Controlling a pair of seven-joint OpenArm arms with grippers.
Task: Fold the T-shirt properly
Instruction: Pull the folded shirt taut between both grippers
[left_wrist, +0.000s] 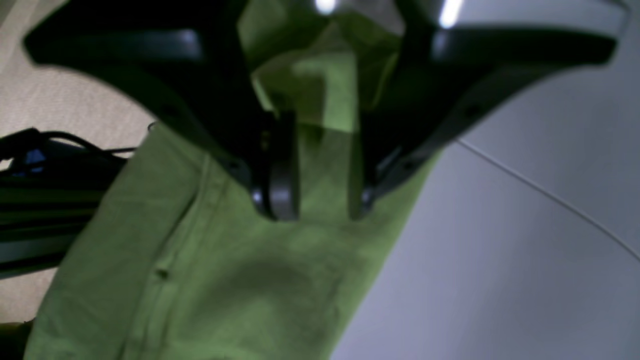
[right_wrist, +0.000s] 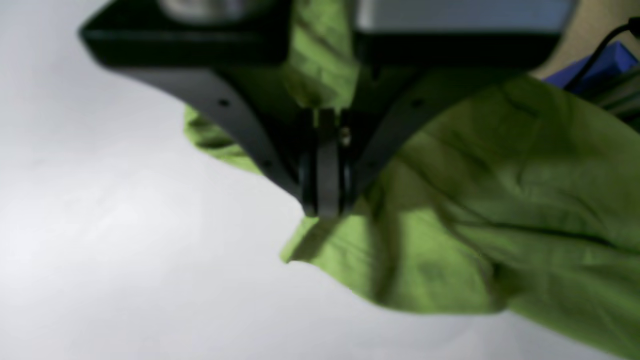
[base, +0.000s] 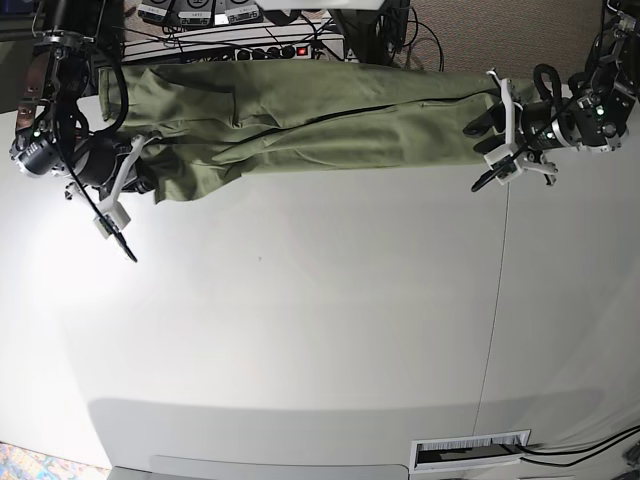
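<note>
The green T-shirt (base: 300, 115) lies stretched in a long wrinkled band along the far edge of the white table (base: 300, 320). My right gripper (base: 148, 178) is at its left end. In the right wrist view its fingers (right_wrist: 325, 165) are pressed together on the shirt's edge (right_wrist: 450, 225), with cloth bunched behind them. My left gripper (base: 485, 150) is at the shirt's right end. In the left wrist view its fingers (left_wrist: 280, 190) stand a little apart with nothing caught between them, and the shirt spreads below.
A power strip and cables (base: 280, 45) sit behind the table's far edge. A seam (base: 498, 300) runs down the table at the right. A labelled slot (base: 470, 450) is at the front edge. A black frame (left_wrist: 40, 200) and floor show beyond the table.
</note>
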